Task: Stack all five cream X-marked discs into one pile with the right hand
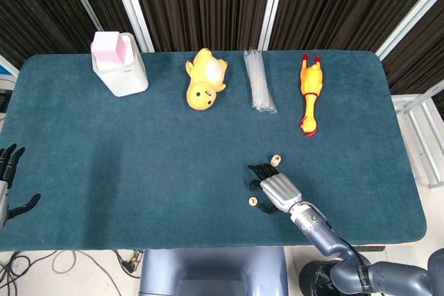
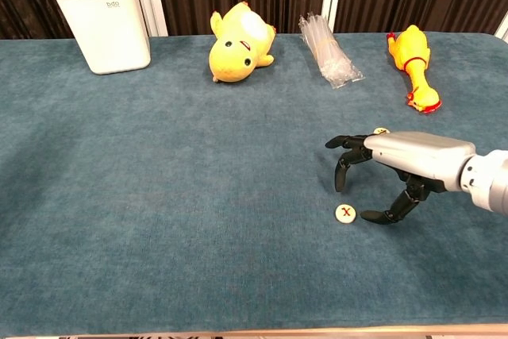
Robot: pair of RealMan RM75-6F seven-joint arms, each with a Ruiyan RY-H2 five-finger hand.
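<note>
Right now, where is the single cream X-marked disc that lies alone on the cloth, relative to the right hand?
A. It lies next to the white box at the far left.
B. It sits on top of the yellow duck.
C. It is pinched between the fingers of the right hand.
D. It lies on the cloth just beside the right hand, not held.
D: the lone disc lies flat on the cloth, beside the open right hand, whose fingertips curve down around it without holding it.

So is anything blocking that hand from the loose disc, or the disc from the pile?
Nothing visible. The right hand hovers open just beside the lone disc, only bare cloth between them. The pile sits just beyond the hand, and the hand itself is all that lies along that short stretch.
</note>
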